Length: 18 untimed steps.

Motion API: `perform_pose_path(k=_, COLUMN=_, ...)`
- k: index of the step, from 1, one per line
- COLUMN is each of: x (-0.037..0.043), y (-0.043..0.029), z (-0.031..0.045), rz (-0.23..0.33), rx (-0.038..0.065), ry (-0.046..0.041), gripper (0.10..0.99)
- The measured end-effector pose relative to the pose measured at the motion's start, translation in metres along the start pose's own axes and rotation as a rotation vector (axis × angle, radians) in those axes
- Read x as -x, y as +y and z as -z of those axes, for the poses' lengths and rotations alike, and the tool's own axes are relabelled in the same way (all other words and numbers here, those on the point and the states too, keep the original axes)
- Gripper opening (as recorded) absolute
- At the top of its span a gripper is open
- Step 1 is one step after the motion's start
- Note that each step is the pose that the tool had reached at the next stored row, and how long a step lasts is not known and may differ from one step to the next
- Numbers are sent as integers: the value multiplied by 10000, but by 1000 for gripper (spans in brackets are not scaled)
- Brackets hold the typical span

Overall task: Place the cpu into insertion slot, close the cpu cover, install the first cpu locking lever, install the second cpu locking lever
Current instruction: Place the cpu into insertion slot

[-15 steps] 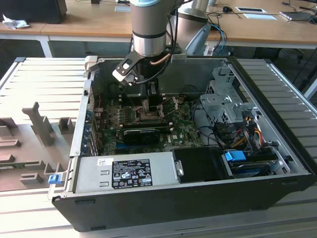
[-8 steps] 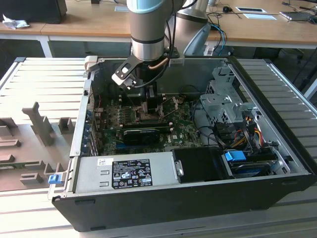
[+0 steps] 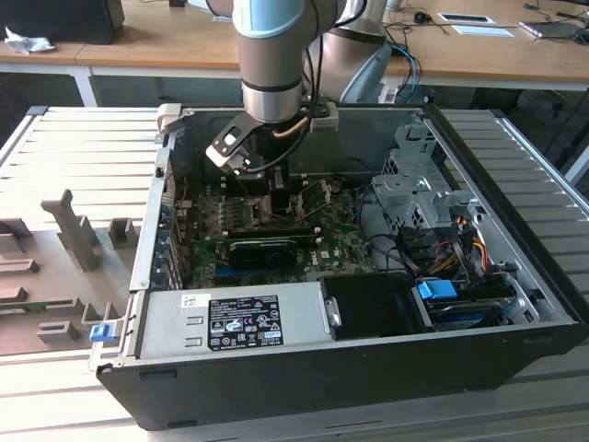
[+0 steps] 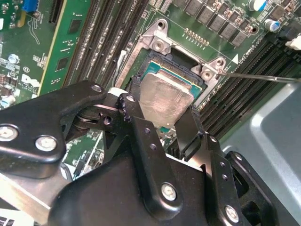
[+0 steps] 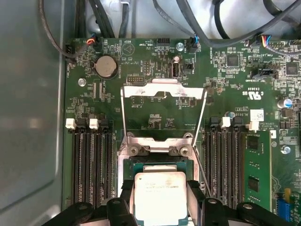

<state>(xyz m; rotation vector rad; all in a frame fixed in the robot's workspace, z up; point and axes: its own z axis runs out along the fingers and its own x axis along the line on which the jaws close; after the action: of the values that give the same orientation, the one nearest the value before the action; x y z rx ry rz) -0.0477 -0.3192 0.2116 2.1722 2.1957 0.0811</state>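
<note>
Second wrist view has the gripper with its fingers pinched on two opposite edges of the cpu. The chip is silver side up, right over the insertion slot mid-way across the green motherboard. Can't tell if it's seated. First wrist view shows the cpu cover swung open off one edge of the slot.

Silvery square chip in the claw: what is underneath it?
The dark square socket with a metal rim sits below the silvery square chip; part of its dark frame shows beside the chip. The socket's middle is covered.
</note>
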Motion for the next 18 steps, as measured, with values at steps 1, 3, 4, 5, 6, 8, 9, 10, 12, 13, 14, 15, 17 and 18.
perform_pose_path(k=1, x=0, y=-3, z=-9, rz=0, rx=0, ry=0, gripper=533)
perform_pose_path(k=3, x=0, y=-8, z=-32, rz=1, rx=-1, ry=-1, gripper=533)
perform_pose_path(k=4, x=0, y=-9, z=-42, rz=2, rx=0, ry=-3, gripper=533)
perform_pose_path(k=5, x=0, y=-10, z=-46, rz=0, rx=0, ry=-3, gripper=533)
perform_pose_path(k=6, x=0, y=-10, z=-50, rz=-1, rx=0, ry=-5, gripper=533)
perform_pose_path(k=8, x=0, y=-11, z=-59, rz=-31, rx=-1, ry=-12, gripper=533)
perform_pose_path(k=9, x=0, y=-11, z=-63, rz=-62, rx=-1, ry=-14, gripper=533)
perform_pose_path(k=10, x=0, y=-11, z=-68, rz=-91, rx=-1, ry=-17, gripper=533)
perform_pose_path(k=12, x=0, y=-11, z=-73, rz=-129, rx=0, ry=-20, gripper=533)
perform_pose_path(k=13, x=0, y=-8, z=-79, rz=-150, rx=0, ry=-22, gripper=533)
perform_pose_path(k=14, x=0, y=-8, z=-84, rz=-155, rx=-1, ry=-24, gripper=533)
perform_pose_path(k=15, x=0, y=-7, z=-87, rz=-154, rx=-1, ry=-24, gripper=533)
perform_pose_path(k=17, x=0, y=-8, z=-100, rz=-159, rx=-1, ry=-23, gripper=533)
perform_pose_path(k=18, x=1, y=-9, z=-103, rz=-159, rx=-1, ry=-25, gripper=533)
